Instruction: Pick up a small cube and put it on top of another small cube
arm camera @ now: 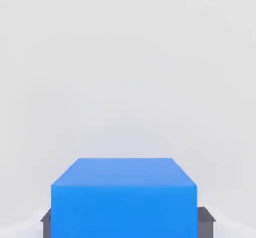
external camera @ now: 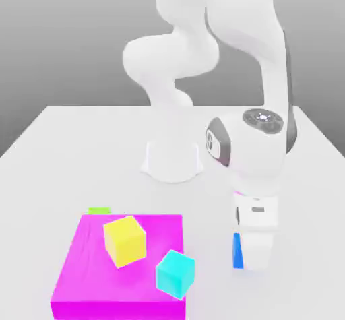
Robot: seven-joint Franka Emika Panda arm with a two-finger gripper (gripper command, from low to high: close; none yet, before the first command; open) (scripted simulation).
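Gripping the small cube [arm camera: 123,197], the end effector [external camera: 253,261] stands beside the magenta block [external camera: 81,271].

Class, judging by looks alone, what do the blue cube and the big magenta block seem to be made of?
Blue cube: probably plastic, matte; flat even colour, sharp edges, no glare.
Magenta block: possibly painted wood or plastic; faint streaks like grain on top, dull finish. Being rendered, neither material is certain.
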